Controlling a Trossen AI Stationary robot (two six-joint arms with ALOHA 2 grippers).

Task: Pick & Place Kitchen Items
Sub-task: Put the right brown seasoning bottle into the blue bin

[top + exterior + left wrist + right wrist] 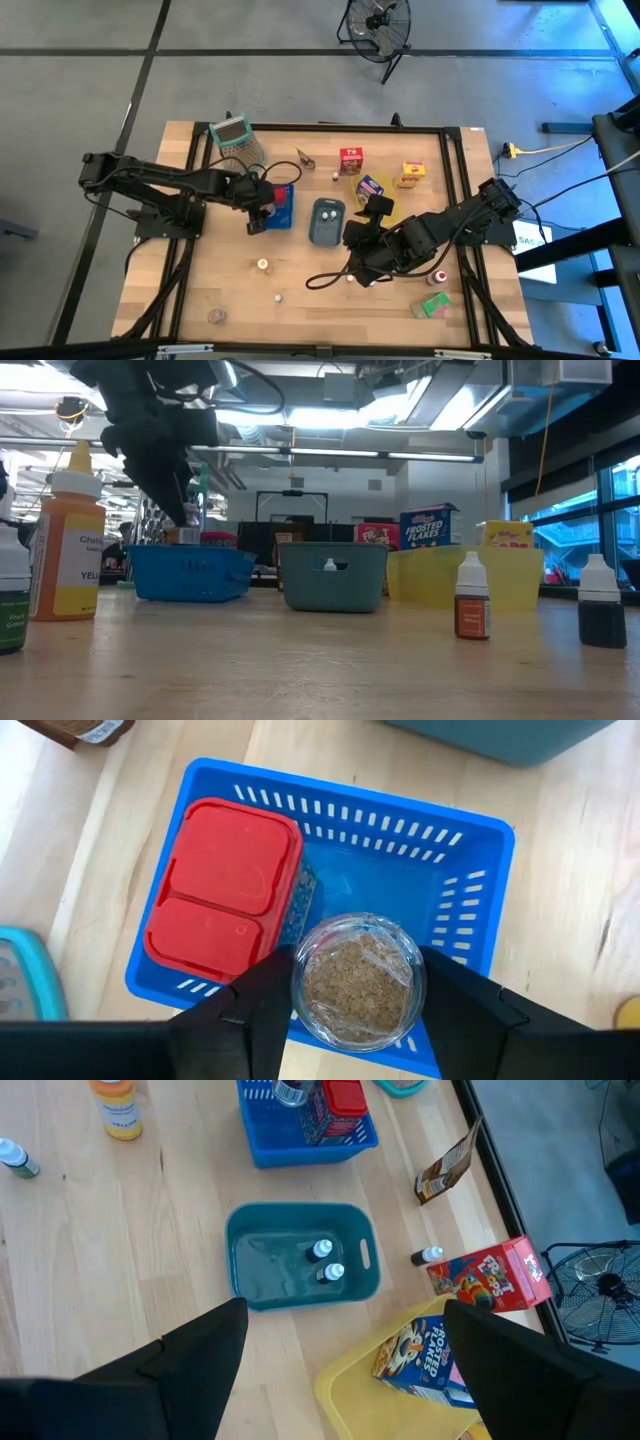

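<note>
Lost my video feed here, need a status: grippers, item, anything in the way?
Left gripper shut on clear round jar of brown grains, above blue slotted basket. Red flat lidded box already inside, beside drop spot. Right gripper open, empty, over teal bin.

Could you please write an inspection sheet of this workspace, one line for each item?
Surface: wooden table, black frame.
Job's things: red box in blue tray; two small bottles in grey-blue tray; Frosted Flakes carton in yellow tray; red carton.
Clutter: green-rimmed grater.
Grippers: left gripper above blue tray, fingers shut on clear jar of brown grains; right gripper open, empty.
Cables: black loops above table.
Surroundings: fan on floor.
</note>
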